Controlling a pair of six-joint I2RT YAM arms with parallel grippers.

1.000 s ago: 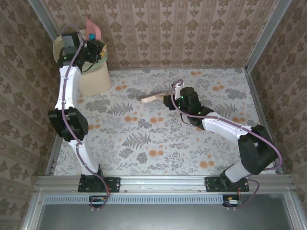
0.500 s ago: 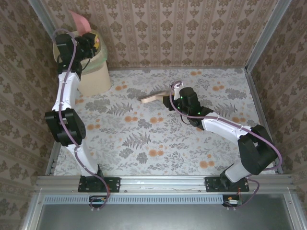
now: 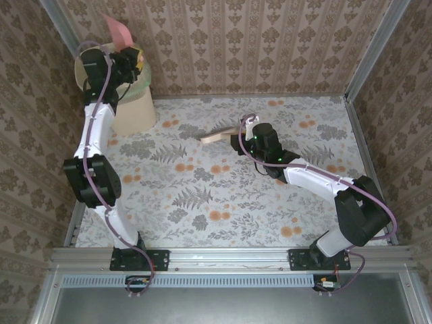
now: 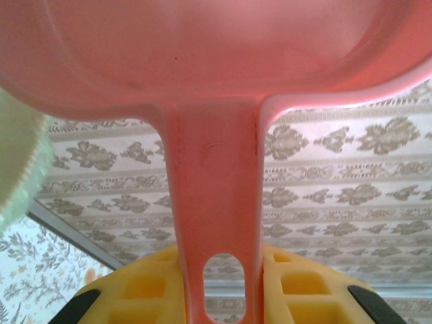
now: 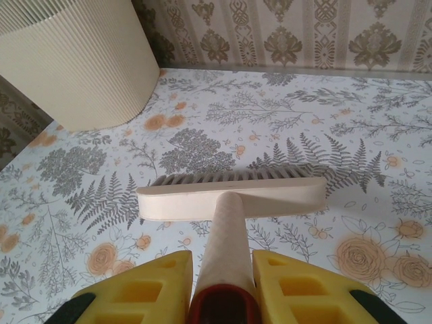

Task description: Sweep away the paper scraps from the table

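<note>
My left claw (image 3: pixel 125 65) is clamped on the handle of the pink plastic dustpan (image 3: pixel 116 30), held up over the cream ribbed cylindrical bin (image 3: pixel 135 108). The bin stands at the 10 o'clock corner of the worktop (image 3: pixel 270 209), a white cloth printed with grey ferns and orange flowers. In the left wrist view the handle runs between my yellow fingers (image 4: pixel 148 290) and the pan spreads out toward 12 o'clock. My right claw (image 3: pixel 243 140) is closed round the handle of the cream plastic hand brush (image 3: pixel 217 136), near the worktop's middle, a little toward 12 o'clock. Its head is held above the cloth at my claw's 9 o'clock, well apart from the bin
</note>
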